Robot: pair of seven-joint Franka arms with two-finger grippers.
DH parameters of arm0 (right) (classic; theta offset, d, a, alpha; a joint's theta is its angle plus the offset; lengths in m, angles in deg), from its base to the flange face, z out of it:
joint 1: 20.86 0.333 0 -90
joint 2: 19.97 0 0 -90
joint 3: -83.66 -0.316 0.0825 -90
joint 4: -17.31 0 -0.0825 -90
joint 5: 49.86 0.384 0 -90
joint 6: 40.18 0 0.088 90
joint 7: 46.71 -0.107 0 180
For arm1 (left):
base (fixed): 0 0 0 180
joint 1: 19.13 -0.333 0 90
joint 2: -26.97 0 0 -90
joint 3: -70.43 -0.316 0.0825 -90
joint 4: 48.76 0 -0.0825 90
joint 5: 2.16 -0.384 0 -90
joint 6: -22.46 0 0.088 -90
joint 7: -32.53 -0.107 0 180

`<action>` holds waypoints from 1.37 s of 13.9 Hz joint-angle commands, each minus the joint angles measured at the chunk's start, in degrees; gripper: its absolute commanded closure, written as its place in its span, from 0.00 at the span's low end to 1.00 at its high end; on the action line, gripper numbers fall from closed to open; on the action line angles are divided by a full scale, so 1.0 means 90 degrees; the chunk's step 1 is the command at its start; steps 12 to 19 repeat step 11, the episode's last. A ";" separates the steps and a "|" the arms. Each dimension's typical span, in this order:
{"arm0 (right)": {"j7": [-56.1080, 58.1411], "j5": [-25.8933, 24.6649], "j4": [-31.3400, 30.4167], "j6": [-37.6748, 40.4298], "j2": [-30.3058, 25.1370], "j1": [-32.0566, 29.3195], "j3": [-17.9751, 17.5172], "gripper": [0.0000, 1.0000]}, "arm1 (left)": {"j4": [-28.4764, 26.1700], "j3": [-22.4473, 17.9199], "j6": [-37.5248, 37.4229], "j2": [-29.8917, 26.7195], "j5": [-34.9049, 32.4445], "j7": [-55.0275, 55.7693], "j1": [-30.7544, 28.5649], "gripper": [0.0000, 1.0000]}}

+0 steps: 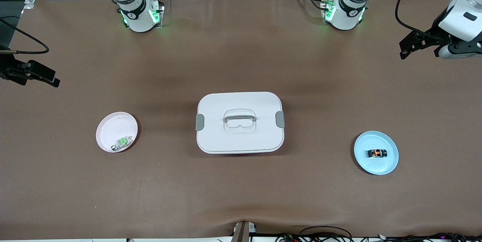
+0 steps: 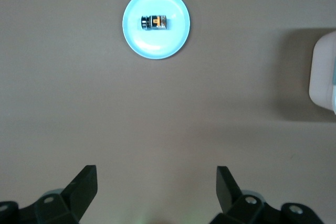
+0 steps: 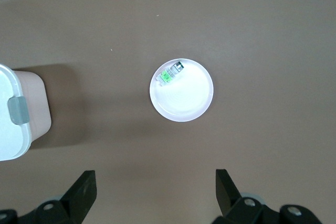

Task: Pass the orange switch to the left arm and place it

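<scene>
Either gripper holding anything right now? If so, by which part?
Nothing held. Left gripper and right gripper are both open and empty; the orange switch lies on the blue plate.

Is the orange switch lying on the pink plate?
No, the orange switch lies on the blue plate; the pink plate holds a silver piece with a green part.

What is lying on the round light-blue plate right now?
Only the tiny black switch with an orange face, near the middle of the round light-blue plate. Its underside and the patch of plate beneath it are hidden.
</scene>
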 commanded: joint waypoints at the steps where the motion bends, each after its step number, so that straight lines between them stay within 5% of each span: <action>1: 0.0110 -0.0171 -0.0241 -0.0124 -0.0208 0.0146 0.0010 0.00 | 0.0376 0.0014 -0.0381 0.0127 0.0101 -0.0165 -0.0052 0.00; 19: 0.0121 -0.0094 -0.0241 -0.0124 -0.0208 0.0068 0.0039 0.00 | 0.0532 0.0004 -0.0470 0.0176 0.0111 -0.0165 -0.0072 0.00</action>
